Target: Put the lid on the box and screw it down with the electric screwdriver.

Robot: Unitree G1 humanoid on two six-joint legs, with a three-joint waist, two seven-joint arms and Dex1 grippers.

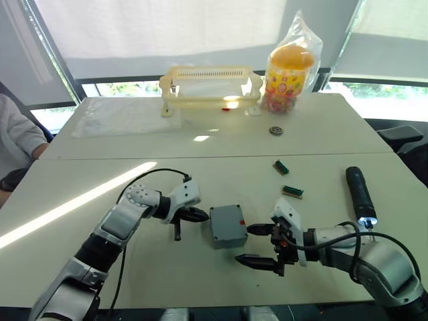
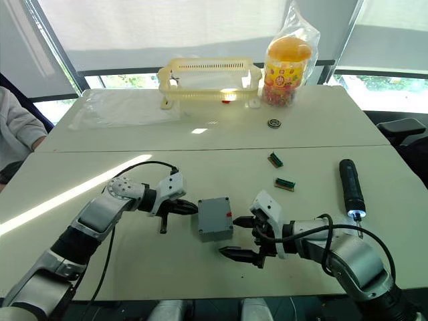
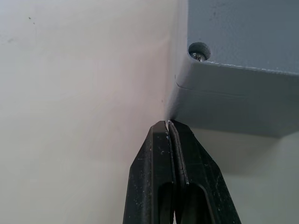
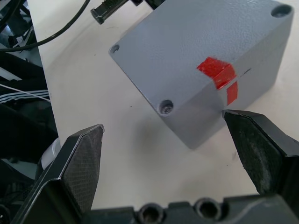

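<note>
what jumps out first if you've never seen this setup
The blue-grey box with its lid on and a red mark sits at the near middle of the table, the shut left gripper at one side and the open right gripper at the other. The electric screwdriver lies untouched to the right.

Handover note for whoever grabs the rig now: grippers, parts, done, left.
Left gripper: shut, empty, tips at the box left side.
Right gripper: open, empty, just right of the box.
The lid already sits on the box mid-table; a screw head shows in one corner hole.
Electric screwdriver lies untouched on the table, to the right.
Left: pick up the screwdriver, check and drive the corner screws.
</note>
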